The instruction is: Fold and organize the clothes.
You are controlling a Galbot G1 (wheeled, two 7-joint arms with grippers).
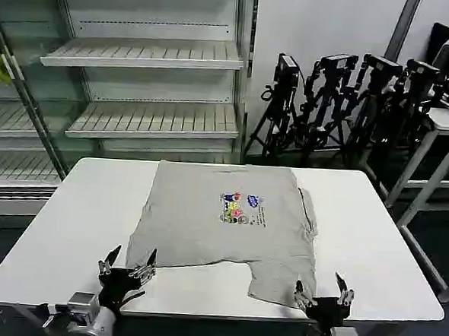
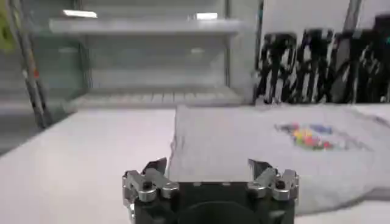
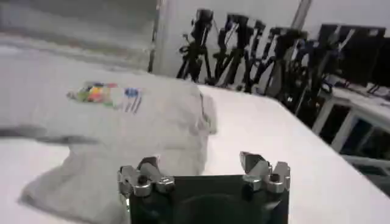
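loose sleeve and slack hem are the weak spots

the grey shirt (image 1: pixel 217 225) lies flat in the middle of the white surface (image 1: pixel 372 245), print side up, with its small multicolour cartoon print (image 1: pixel 241 209) near the centre of the chest. its far edge sits close to the back rim of the surface. on the robot's right side the cloth is not tidy: a sleeve (image 1: pixel 278 282) spills toward the near edge, and a fold of fabric bunches along that side.

the left pincer (image 1: pixel 128 267) hovers at the near hem on the robot's left, jaws spread and holding nothing, just at the cloth's corner. the right pincer (image 1: pixel 323 292) stands at the near edge just beside the trailing sleeve, also spread wide and empty.

the likely trouble, as i judge it, is an uneven grab. if one pincer closes on a single layer and the other catches the bunched double layer by the sleeve, the fold would come out skewed and the print off centre. a pinch taken too shallow at the hem could slip free when lifted. dragging thin cotton over the smooth surface could also pull the whole shirt toward the near edge, letting the sleeve slide off.
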